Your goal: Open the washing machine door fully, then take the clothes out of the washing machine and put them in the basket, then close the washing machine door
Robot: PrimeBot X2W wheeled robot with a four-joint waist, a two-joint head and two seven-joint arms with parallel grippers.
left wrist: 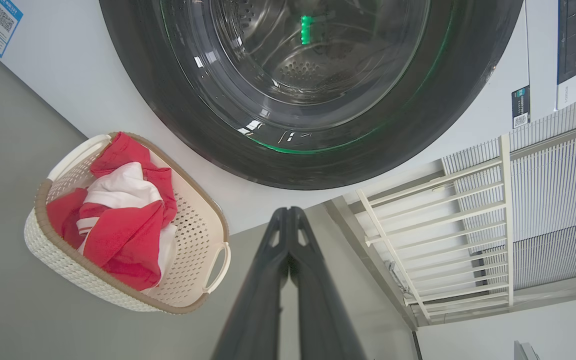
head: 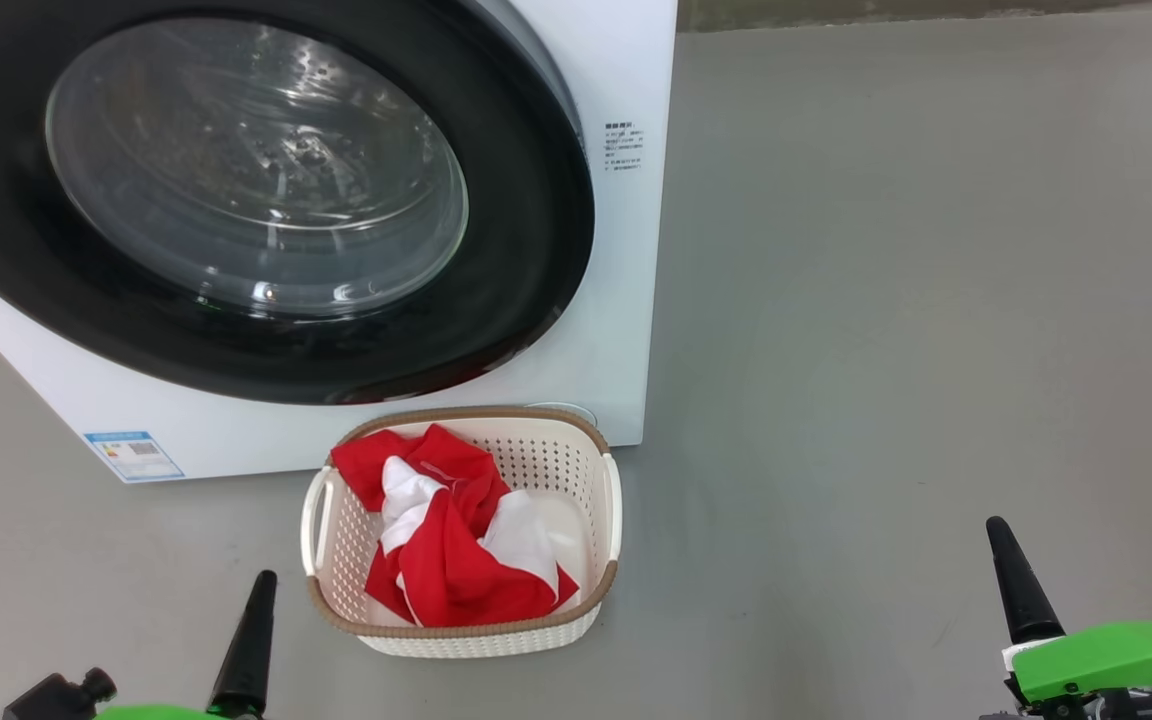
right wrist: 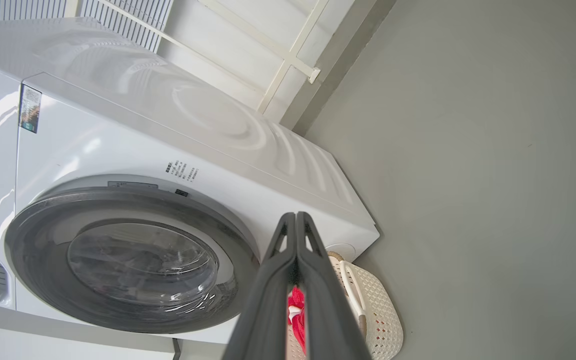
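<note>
The washing machine door [head: 256, 190] sits shut against the white washing machine [head: 626, 300], its black rim and glass bowl facing me; the door [left wrist: 308, 85] and the door [right wrist: 133, 260] look flush in both wrist views. On the floor in front stands the basket [head: 601, 590], with the red-and-white clothes [head: 446, 530] heaped inside. My left gripper [head: 254, 620] is shut and empty at the lower left, left of the basket [left wrist: 193, 280]. My right gripper [head: 1011, 575] is shut and empty at the lower right, well away from it. The clothes [left wrist: 118, 220] cover most of the basket's width.
Grey floor spreads to the right of the machine [head: 936, 300]. A white railing and slatted wall [left wrist: 468, 225] stand beside the machine. A blue label [head: 133, 455] marks the washer's lower left corner.
</note>
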